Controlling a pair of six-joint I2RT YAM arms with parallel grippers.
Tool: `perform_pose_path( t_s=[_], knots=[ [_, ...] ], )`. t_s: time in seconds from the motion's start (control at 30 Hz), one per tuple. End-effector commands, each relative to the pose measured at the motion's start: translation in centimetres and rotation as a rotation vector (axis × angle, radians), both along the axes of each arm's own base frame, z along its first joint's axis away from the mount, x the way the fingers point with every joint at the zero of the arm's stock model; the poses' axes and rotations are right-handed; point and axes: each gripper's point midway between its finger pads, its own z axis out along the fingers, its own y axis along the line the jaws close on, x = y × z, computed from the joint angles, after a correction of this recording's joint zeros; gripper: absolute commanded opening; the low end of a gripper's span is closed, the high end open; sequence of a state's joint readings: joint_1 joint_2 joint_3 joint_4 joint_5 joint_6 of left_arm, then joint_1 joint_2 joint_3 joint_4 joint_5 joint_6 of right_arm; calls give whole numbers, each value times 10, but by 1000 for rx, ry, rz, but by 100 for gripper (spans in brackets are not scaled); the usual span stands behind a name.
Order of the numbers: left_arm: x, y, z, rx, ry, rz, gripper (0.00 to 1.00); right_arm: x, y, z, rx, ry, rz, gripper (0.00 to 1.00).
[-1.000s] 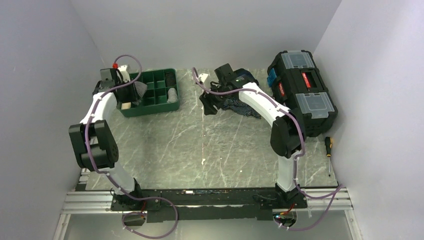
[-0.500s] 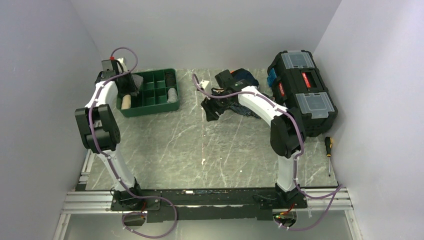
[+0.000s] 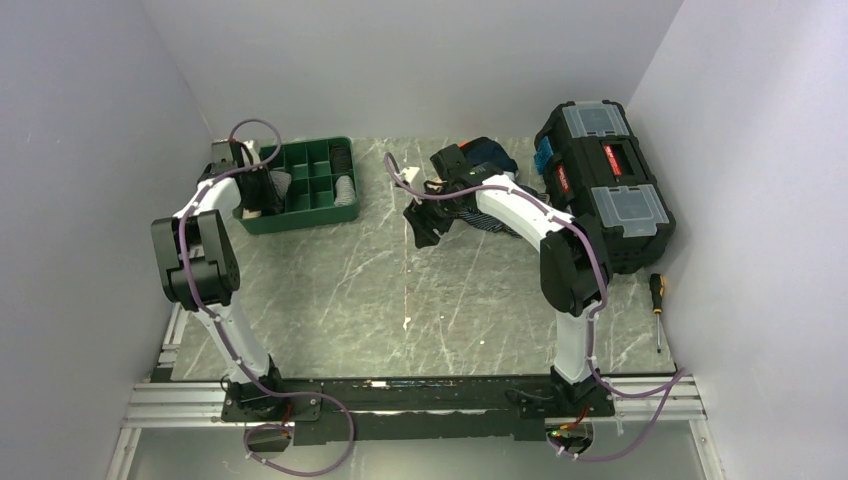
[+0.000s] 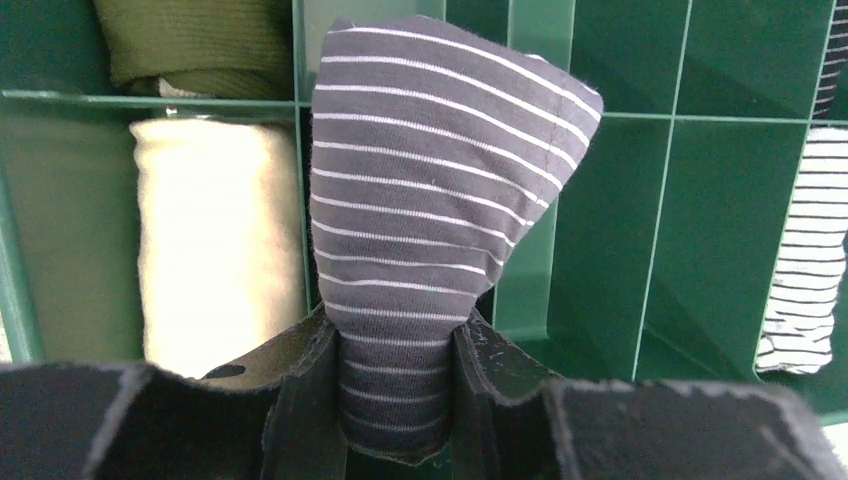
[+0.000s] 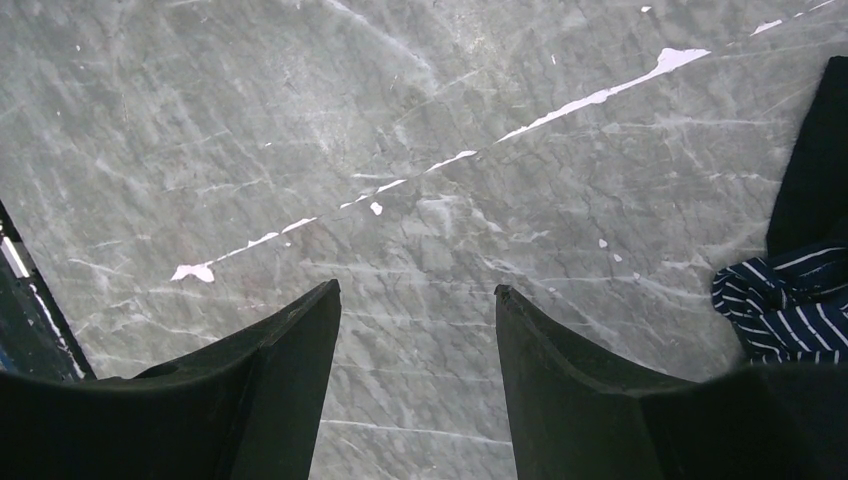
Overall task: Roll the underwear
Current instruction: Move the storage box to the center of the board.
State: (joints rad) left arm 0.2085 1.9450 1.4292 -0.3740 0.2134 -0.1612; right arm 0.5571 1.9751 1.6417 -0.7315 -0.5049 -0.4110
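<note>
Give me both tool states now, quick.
Left tool: shut on the rolled grey cloth garment with thin white stripes.
Right tool: open, empty, above the grey marble table.

A: Inspect all surfaces for readable markings.
B: None legible. The black toolbox (image 3: pixel 603 185) carries a red label (image 3: pixel 612 157) on its lid and a second red patch (image 3: pixel 562 179) on its side. The print on both is too small to read.
A: Numbers or brand names elsewhere?
B: None readable.
</note>
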Motion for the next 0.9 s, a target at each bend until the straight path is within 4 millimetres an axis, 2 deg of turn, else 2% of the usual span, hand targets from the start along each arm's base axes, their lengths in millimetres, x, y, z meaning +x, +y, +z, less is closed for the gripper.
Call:
perform_pose_path(
  t_s=[0.0,0.37,0.57,0.7,0.87],
  knots=[
    [-20,-9,6,-12,21,-34,0,3,3,10,31,-32,10,60],
    [-73,-18,18,43,35,-130,0,-3,-2,11,26,-37,6,61],
    [-105,-12,22,145,30,-186,0,-7,-3,12,32,-35,10,61],
    [-122,-10,16,185,55,-215,0,-8,-3,12,37,-33,10,61],
    [-133,-2,4,219,96,-233,0,-10,-2,10,39,-25,13,61]
  ],
)
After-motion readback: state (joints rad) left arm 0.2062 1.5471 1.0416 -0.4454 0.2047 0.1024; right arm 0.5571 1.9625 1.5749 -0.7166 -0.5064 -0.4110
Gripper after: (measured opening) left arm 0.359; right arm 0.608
